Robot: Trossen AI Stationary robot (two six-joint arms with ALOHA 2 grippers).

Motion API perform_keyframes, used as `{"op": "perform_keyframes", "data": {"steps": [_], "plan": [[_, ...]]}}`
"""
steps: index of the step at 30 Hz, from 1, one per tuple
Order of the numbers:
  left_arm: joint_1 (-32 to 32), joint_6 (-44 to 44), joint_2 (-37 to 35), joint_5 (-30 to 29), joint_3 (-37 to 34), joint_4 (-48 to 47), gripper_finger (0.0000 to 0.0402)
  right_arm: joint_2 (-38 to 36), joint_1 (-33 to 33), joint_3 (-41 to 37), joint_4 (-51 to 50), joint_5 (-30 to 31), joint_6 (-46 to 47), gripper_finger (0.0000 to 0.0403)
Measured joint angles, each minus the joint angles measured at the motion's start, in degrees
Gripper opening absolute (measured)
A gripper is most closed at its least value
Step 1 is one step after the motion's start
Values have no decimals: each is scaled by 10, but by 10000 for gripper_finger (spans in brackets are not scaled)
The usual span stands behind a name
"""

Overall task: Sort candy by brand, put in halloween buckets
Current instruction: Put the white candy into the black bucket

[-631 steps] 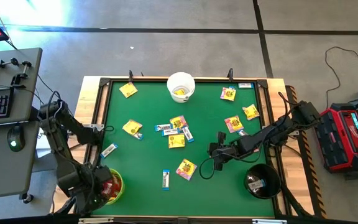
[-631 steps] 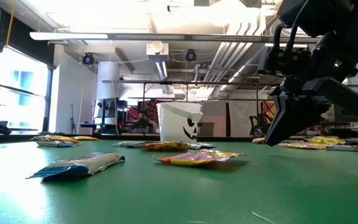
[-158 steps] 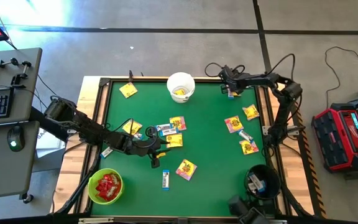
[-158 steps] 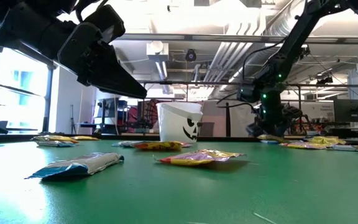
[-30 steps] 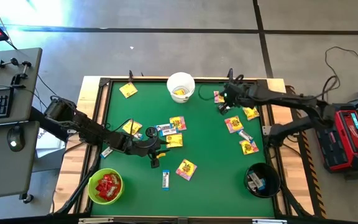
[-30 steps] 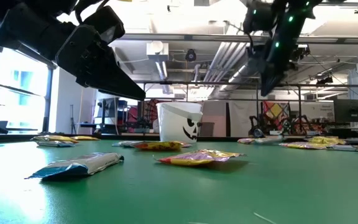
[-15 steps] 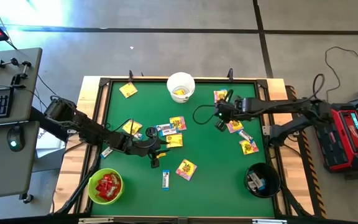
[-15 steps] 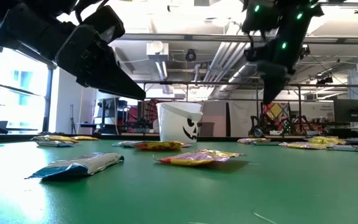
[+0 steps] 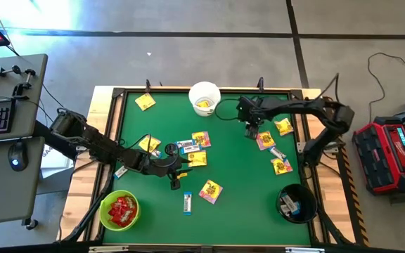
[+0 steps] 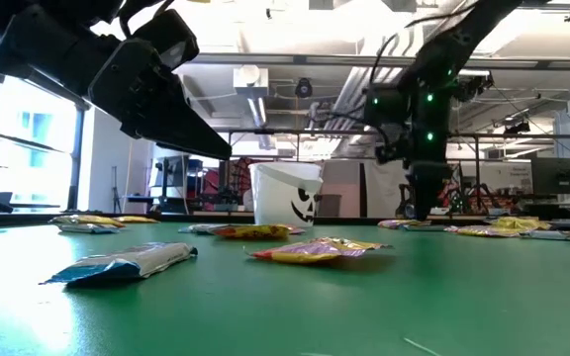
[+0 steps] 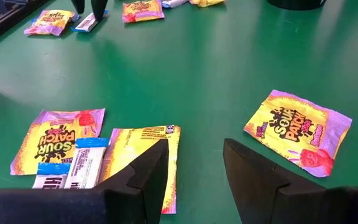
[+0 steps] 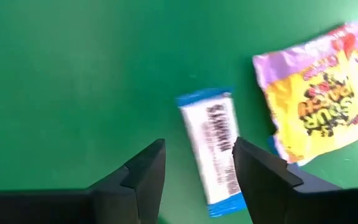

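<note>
Candy lies scattered on the green table (image 9: 238, 211): yellow packets (image 9: 210, 190) and white-and-blue bars (image 9: 187, 202). The white bucket (image 9: 204, 98) stands at the far edge, the lime green bucket (image 9: 119, 210) with red packets at the near left, and the black bucket (image 9: 296, 204) at the near right. My left gripper (image 9: 176, 178) hangs open above a yellow packet (image 11: 143, 155) near the table's middle. My right gripper (image 9: 250, 131) points down, open, just above a white-and-blue bar (image 12: 213, 155) that lies flat beside a yellow packet (image 12: 319, 115).
More yellow packets lie at the far left (image 9: 145, 102) and along the right side (image 9: 283, 166). Two bars lie over a yellow packet (image 11: 58, 140) beside my left gripper. A raised black rim (image 9: 313, 140) frames the green mat. Bare green mat stretches across the near middle.
My right gripper has moved low over the mat toward the far edge, and has rolled about its own line. My left arm has moved from the lime green bucket toward the table's middle and come down a little.
</note>
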Motion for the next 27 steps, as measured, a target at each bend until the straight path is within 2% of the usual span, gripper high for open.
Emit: {"op": "perform_keyframes", "data": {"steps": [7, 11, 17, 21, 27], "plan": [[0, 0, 0, 2, 0, -7, 147, 19, -26, 0, 27, 2, -29, 177], [0, -5, 0, 2, 0, -12, 147, 19, -30, 0, 23, -16, -44, 181], [0, -5, 0, 3, 0, -12, 147, 19, -31, 0, 11, -27, -23, 227], [0, -6, 0, 3, 0, -12, 147, 19, -36, 0, 33, -17, -60, 258], [0, -15, 0, 7, 0, -13, 147, 39, -61, 1, 32, -59, -82, 261]]}}
